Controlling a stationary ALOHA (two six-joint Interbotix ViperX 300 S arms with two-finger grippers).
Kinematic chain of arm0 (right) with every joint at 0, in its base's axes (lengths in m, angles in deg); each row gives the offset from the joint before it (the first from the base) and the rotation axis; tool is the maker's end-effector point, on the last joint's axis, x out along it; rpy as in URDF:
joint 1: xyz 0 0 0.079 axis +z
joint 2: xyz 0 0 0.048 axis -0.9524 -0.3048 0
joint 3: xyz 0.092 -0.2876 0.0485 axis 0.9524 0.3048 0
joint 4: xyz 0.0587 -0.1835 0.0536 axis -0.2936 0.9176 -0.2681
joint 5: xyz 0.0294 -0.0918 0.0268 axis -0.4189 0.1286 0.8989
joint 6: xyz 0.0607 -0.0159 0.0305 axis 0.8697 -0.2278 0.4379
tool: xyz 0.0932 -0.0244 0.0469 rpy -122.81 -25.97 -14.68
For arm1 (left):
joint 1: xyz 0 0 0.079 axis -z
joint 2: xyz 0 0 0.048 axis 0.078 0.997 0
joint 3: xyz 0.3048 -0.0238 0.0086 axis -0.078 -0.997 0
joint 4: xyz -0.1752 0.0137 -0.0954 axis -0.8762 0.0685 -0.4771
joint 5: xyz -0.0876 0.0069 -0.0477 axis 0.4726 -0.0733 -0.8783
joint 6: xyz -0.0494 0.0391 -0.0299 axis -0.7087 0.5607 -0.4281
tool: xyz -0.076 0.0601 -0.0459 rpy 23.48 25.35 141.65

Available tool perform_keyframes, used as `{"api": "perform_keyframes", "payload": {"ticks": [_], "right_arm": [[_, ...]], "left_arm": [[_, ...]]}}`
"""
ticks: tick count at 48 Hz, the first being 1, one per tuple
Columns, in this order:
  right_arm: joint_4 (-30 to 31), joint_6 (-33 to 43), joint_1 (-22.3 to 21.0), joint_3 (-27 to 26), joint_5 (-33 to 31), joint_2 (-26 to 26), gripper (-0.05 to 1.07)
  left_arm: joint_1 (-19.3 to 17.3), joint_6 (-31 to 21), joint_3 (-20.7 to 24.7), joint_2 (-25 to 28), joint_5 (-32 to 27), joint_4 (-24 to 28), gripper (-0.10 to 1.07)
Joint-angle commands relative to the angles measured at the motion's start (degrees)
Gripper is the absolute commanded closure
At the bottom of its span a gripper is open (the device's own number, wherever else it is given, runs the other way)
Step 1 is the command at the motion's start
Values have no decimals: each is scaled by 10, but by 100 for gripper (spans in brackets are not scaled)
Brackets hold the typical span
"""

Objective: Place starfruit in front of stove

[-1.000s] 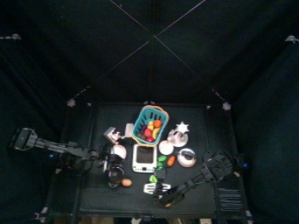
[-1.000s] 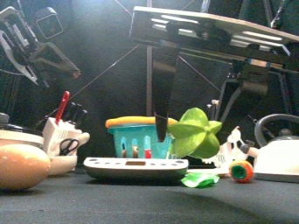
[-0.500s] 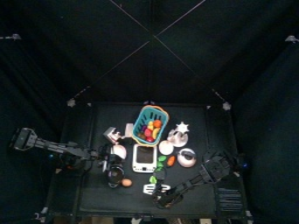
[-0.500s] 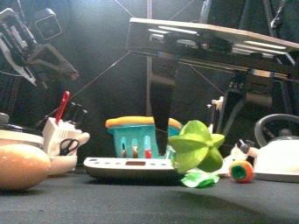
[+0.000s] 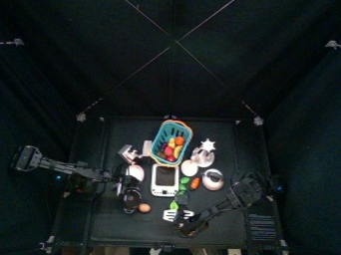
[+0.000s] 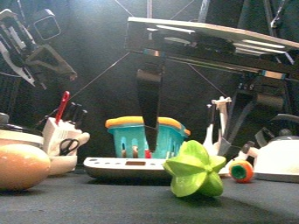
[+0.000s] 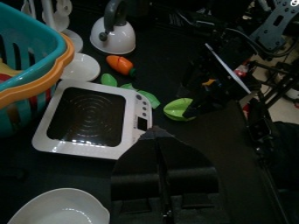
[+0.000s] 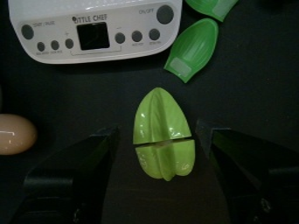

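Observation:
The green starfruit (image 6: 195, 169) lies on the table just in front of the white stove (image 6: 131, 166), nearer its right end. In the right wrist view, the starfruit (image 8: 163, 144) sits below the stove's button panel (image 8: 100, 31), with a gap between them. My right gripper (image 8: 158, 133) is open, one jaw on each side of the fruit and neither touching it. The left gripper (image 7: 162, 140) is shut and empty, at the left beside the stove (image 7: 87, 118).
A teal basket (image 6: 146, 136) stands behind the stove. An egg (image 6: 17, 166), a bowl and a knife block with utensils are at the left, a white kettle (image 6: 274, 153) at the right. Green pods (image 8: 193, 44) and an orange piece (image 6: 239, 171) lie by the stove's right corner.
The starfruit was held up in the right gripper and now rests on the table. The right jaws have opened wider and let it go. The left arm is unchanged.

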Motion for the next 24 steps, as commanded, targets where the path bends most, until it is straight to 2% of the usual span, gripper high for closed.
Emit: {"api": "perform_keyframes", "payload": {"ticks": [1, 24], "right_arm": [[5, 0, 0, -11, -9, 22, 3], [25, -8, 0, 32, -11, 65, 3]], "left_arm": [[1, 1, 8, -4, -4, 0, 99], [1, 0, 8, -5, -11, 0, 99]]}}
